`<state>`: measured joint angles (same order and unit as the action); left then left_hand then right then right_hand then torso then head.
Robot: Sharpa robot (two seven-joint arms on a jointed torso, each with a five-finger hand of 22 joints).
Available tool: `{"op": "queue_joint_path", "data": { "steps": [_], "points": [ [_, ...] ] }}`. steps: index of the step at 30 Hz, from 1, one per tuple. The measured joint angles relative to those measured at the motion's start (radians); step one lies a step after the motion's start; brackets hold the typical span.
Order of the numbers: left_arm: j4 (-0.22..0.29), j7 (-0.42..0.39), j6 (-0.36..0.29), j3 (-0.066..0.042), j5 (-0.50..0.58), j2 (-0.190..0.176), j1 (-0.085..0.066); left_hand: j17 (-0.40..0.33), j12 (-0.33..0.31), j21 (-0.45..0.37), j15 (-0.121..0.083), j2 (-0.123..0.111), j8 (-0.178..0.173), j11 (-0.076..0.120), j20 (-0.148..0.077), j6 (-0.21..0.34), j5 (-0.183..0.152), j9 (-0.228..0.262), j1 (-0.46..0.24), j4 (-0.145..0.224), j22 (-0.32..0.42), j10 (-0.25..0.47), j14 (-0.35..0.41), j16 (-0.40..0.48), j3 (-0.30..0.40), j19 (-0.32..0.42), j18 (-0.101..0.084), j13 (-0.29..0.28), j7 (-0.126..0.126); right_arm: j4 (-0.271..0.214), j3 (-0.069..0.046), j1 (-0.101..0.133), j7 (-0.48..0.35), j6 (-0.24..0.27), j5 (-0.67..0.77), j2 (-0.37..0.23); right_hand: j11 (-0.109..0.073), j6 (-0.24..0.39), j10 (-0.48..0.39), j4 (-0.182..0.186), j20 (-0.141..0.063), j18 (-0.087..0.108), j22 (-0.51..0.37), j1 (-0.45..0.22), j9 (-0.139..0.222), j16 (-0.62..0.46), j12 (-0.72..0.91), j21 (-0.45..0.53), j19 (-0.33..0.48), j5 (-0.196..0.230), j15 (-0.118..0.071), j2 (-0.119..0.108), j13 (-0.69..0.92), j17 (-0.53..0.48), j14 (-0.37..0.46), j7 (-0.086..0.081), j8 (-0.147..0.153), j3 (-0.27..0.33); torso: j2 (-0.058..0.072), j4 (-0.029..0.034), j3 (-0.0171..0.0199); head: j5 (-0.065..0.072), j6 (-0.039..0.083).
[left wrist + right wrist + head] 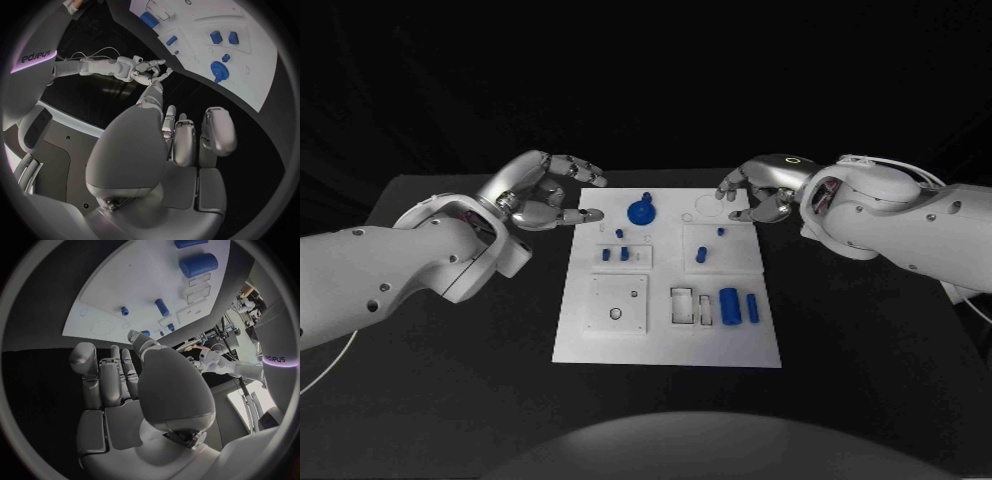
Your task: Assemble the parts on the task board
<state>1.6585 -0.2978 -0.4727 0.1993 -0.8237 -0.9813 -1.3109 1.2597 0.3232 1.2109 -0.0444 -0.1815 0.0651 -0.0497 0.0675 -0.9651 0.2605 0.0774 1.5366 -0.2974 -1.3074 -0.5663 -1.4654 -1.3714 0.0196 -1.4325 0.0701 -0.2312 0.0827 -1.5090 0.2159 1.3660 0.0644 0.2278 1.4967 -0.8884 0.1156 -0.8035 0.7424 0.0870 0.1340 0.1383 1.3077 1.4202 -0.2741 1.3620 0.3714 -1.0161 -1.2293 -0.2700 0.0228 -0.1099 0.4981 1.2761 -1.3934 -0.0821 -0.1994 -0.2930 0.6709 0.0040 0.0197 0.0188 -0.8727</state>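
Your left hand hangs just off the task board's far left corner, over the black table; fingers are loosely curled with gaps between them, thumb and a fingertip reaching toward the board edge, and nothing is in the grasp. In the left wrist view the same hand shows fingers side by side, part curled, empty. Your right hand sits over the board's far right corner, fingers bent downward and spread, also holding nothing; you can't tell from the head view whether a fingertip touches the board. The right wrist view shows that hand with fingers lined up and partly bent above the board, no part between them. On the board, the round blue gear-like part sits near the far edge at the middle, just beside your left fingertips but apart from them. Two small blue blocks stand in the left middle plate. A small blue peg and a smaller one stand in the right middle plate. A large blue cylinder and a thinner blue pin lie side by side near the board's right edge.
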Motion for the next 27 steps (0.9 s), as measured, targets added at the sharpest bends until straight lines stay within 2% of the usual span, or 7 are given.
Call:
{"op": "queue_joint_path", "data": {
  "steps": [2,6,9,11,16,21,27],
  "points": [
    [0.000,-0.009,0.001,0.002,0.028,-0.012,0.000,-0.001,0.000,-0.005,0.000,0.006,0.000,0.000,0.000,0.003,0.001,0.000,0.006,0.000,0.000,0.000,0.000,0.000,0.000,0.000,0.000,0.005,0.003,0.006,0.000,-0.005,0.008,-0.011,0.018,0.012,-0.001,0.000,-0.001,-0.004,-0.005,-0.015,0.000,0.000,0.001,0.000,0.000,-0.010,-0.005,-0.019,0.000,0.000,-0.005,0.005,0.000,0.000,0.004,-0.004,0.000,0.0022,-0.0025,0.003,0.000],
    [-0.002,-0.022,0.002,0.004,0.067,-0.024,0.000,-0.001,0.008,-0.005,0.000,0.012,0.000,-0.007,0.000,-0.002,0.001,-0.001,0.012,0.000,0.000,-0.007,0.000,0.000,0.000,0.000,0.000,0.013,0.007,0.011,0.000,-0.013,0.018,-0.029,0.052,0.026,-0.005,-0.033,0.003,-0.005,-0.009,-0.015,0.000,-0.017,-0.004,0.012,0.000,-0.031,-0.020,-0.042,-0.004,-0.005,-0.011,0.014,-0.004,-0.007,0.002,-0.005,0.001,0.0057,-0.0075,0.007,0.000],
    [-0.003,-0.030,0.003,0.006,0.085,-0.028,0.000,0.000,0.016,-0.005,0.004,0.017,0.000,-0.014,0.004,-0.003,0.005,-0.001,0.017,0.000,0.000,-0.015,-0.004,0.000,0.000,0.004,0.000,0.018,0.009,0.014,0.000,-0.018,0.023,-0.042,0.079,0.034,-0.014,-0.056,0.001,-0.010,-0.013,-0.015,0.000,-0.022,-0.016,0.018,0.000,-0.043,-0.027,-0.079,-0.007,-0.003,-0.017,0.019,-0.007,-0.016,-0.005,-0.001,0.002,0.0093,-0.0100,0.010,0.000],
    [-0.004,-0.034,0.004,0.006,0.094,-0.029,0.000,0.001,0.017,-0.005,0.007,0.021,0.000,-0.018,0.004,-0.008,0.005,-0.001,0.021,0.000,0.000,-0.018,0.000,0.000,0.000,0.004,0.000,0.022,0.014,0.017,0.000,-0.020,0.026,-0.050,0.094,0.039,-0.020,-0.067,-0.005,-0.014,-0.016,-0.015,0.000,-0.030,-0.023,0.018,0.000,-0.043,-0.030,-0.109,-0.009,-0.011,-0.021,0.019,-0.005,-0.016,-0.010,-0.005,0.003,0.0116,-0.0113,0.012,0.000],
    [-0.004,-0.041,0.005,0.007,0.110,-0.034,0.000,0.002,0.022,-0.005,0.007,0.021,0.000,-0.019,0.004,-0.009,0.009,-0.002,0.021,0.000,0.000,-0.026,0.000,0.000,0.000,0.004,0.000,0.026,0.014,0.029,0.000,-0.028,0.031,-0.075,0.125,0.052,-0.027,-0.071,-0.012,-0.017,-0.016,-0.015,0.000,-0.049,-0.034,0.018,0.000,-0.043,-0.030,-0.157,-0.013,-0.017,-0.026,0.013,-0.002,-0.019,-0.010,-0.003,0.004,0.0156,-0.0130,0.013,0.000],
    [-0.002,-0.046,0.006,0.007,0.118,-0.038,0.000,0.002,0.029,-0.005,0.007,0.025,0.000,-0.020,0.004,-0.012,0.009,-0.002,0.025,0.003,0.000,-0.034,0.000,0.000,0.003,0.004,0.000,0.031,0.017,0.036,0.000,-0.037,0.036,-0.094,0.143,0.055,-0.033,-0.086,-0.018,-0.021,-0.016,-0.015,0.000,-0.058,-0.047,0.018,0.000,-0.043,-0.030,-0.191,-0.014,-0.018,-0.028,0.010,0.000,-0.014,-0.014,-0.001,0.002,0.0154,-0.0131,0.006,0.000],
    [-0.001,-0.048,0.008,0.007,0.124,-0.044,0.000,0.001,0.032,-0.008,0.007,0.029,0.000,-0.019,0.004,-0.012,0.009,-0.003,0.029,0.003,0.000,-0.041,0.000,0.000,0.003,0.004,0.000,0.034,0.017,0.039,0.000,-0.044,0.040,-0.109,0.156,0.056,-0.030,-0.087,-0.022,-0.032,-0.020,-0.015,0.000,-0.058,-0.066,0.018,0.014,-0.037,-0.026,-0.237,-0.018,-0.018,-0.027,0.003,0.004,-0.014,-0.017,-0.009,-0.001,0.0132,-0.0132,0.003,0.000]
  ]
}}
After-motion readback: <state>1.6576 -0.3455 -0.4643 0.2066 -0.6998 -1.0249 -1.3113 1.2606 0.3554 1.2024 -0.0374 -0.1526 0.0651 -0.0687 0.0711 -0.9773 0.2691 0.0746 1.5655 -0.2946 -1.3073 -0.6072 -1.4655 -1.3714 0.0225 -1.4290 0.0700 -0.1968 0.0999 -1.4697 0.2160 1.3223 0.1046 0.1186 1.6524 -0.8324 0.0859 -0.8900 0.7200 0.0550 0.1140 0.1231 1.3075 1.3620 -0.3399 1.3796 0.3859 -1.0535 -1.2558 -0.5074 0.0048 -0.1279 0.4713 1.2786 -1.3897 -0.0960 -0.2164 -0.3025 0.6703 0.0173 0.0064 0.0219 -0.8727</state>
